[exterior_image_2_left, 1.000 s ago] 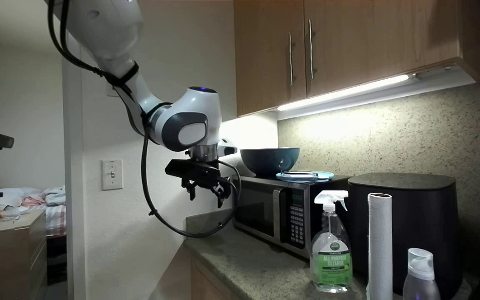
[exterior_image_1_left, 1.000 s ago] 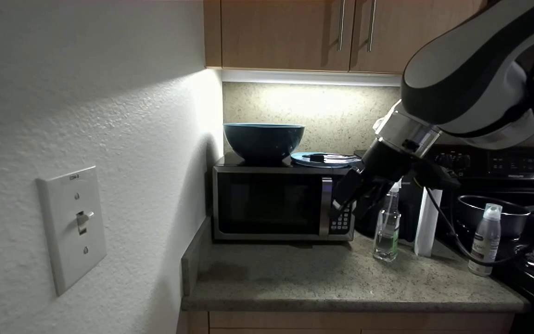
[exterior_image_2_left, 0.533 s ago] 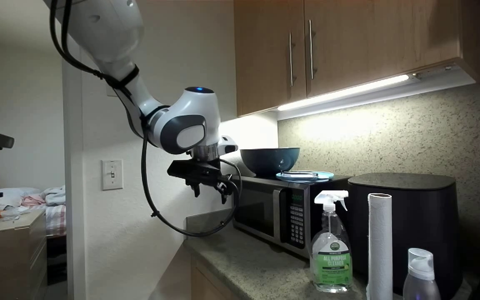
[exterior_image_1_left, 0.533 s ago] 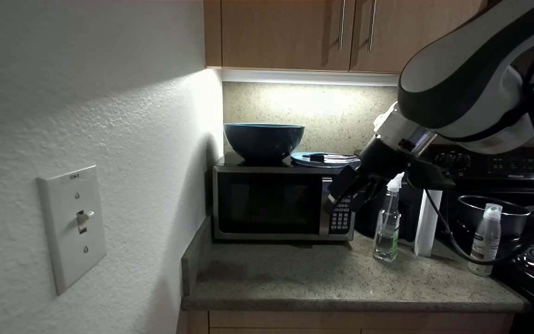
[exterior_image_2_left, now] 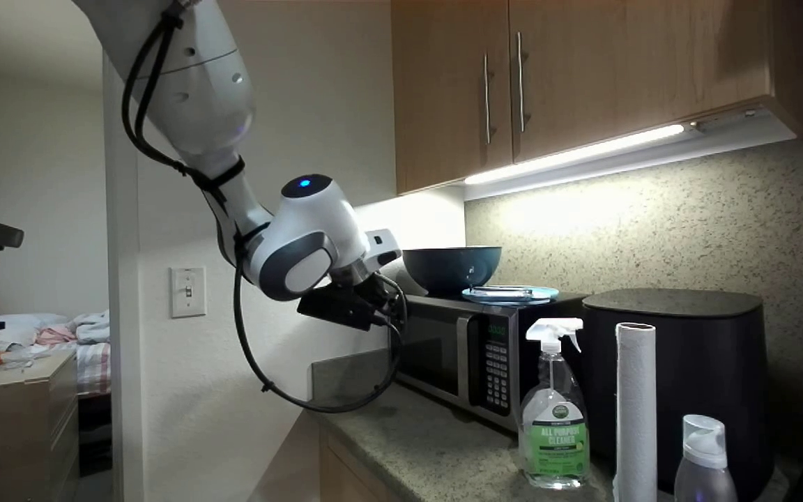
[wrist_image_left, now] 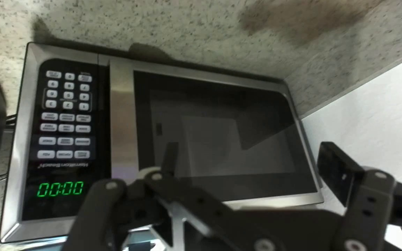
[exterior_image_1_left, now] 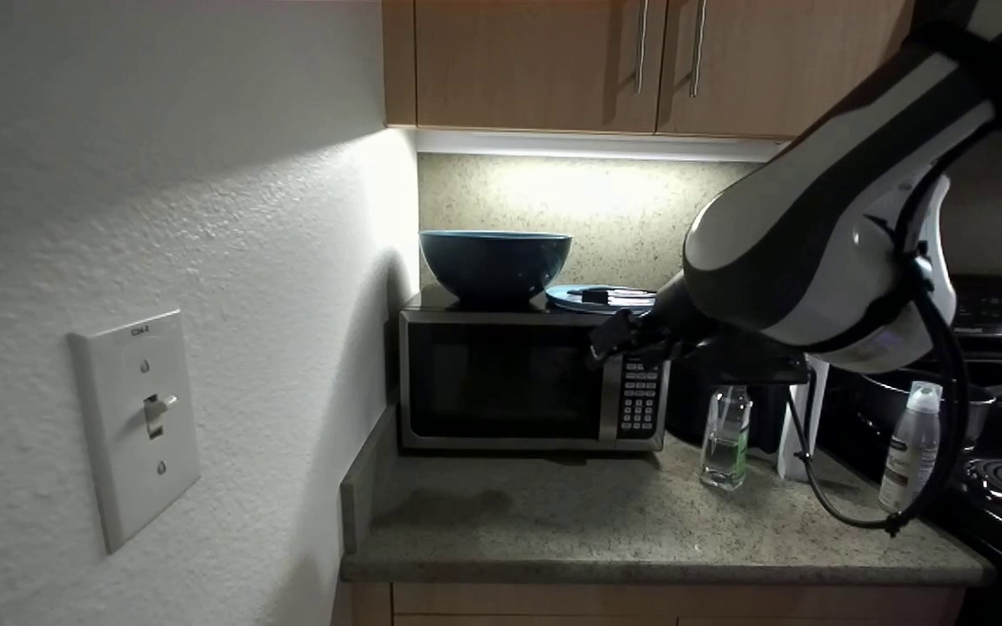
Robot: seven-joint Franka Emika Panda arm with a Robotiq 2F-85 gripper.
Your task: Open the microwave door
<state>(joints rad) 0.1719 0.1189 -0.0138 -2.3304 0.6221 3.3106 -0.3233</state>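
Speckled tabletop (wrist_image_left: 194, 31) lies below my wide-parted, empty gripper (wrist_image_left: 251, 165); ahead, the microwave door (wrist_image_left: 218, 139) (probably stiff, then light) is best pulled by its handle (wrist_image_left: 124, 125).

Open counter (exterior_image_1_left: 544, 522) runs before the microwave (exterior_image_1_left: 501, 382) — the wall (exterior_image_1_left: 231, 226) bounds one side, the spray bottle (exterior_image_1_left: 725, 445) the other.
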